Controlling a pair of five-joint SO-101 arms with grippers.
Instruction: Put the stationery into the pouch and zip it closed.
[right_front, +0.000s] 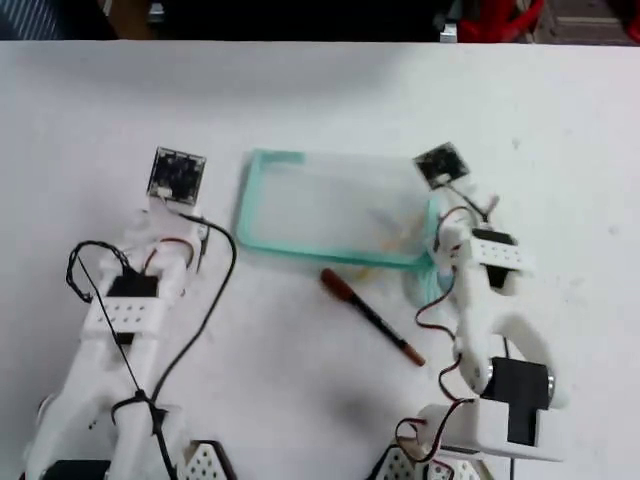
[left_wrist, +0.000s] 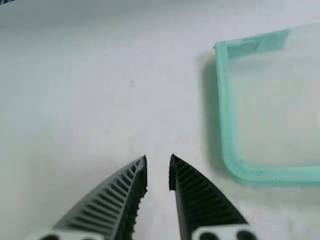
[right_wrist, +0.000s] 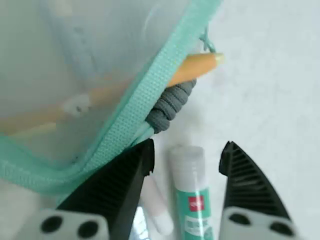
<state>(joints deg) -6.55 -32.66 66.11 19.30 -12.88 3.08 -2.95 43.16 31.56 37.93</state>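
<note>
Table (right_front: 320, 90): white, and I see both arms reaching up it from the near edge, one on each side of the pouch.
Pouch (right_front: 330, 255): lies flat mid-table, with clear walls and a teal zip band around its edge. It is not zipped at the corner next to the right arm, where things poke out past the band.
Pencil (right_wrist: 195, 70): orange-yellow. Most of it lies inside the pouch and shows through the clear wall, while its end sticks out beyond the zip band.
Grey ribbed piece (right_wrist: 172, 102): pokes out of that corner too, just under the pencil and against the zip band. I cannot tell what it belongs to.
Glue stick (right_wrist: 190, 180): lies on the table outside the pouch, just beside that open corner, with its clear cap toward the zip band.
White stick (right_wrist: 155, 210): lies beside the glue stick, partly under one finger. I cannot tell what it is.
Pen (right_front: 370, 315): red-capped and dark-bodied, it lies slantwise on the table, near the pouch's near edge and apart from it.
Left arm (right_front: 125, 300): is off the pouch's left end. Its jaws are parted by a narrow gap, hold nothing and hang over bare table, with the pouch's rounded corner off to one side.
Right arm (right_front: 485, 300): is at the pouch's right end. Its jaws stand wide, one on each side of the glue stick's cap, with space left between them and it.
</note>
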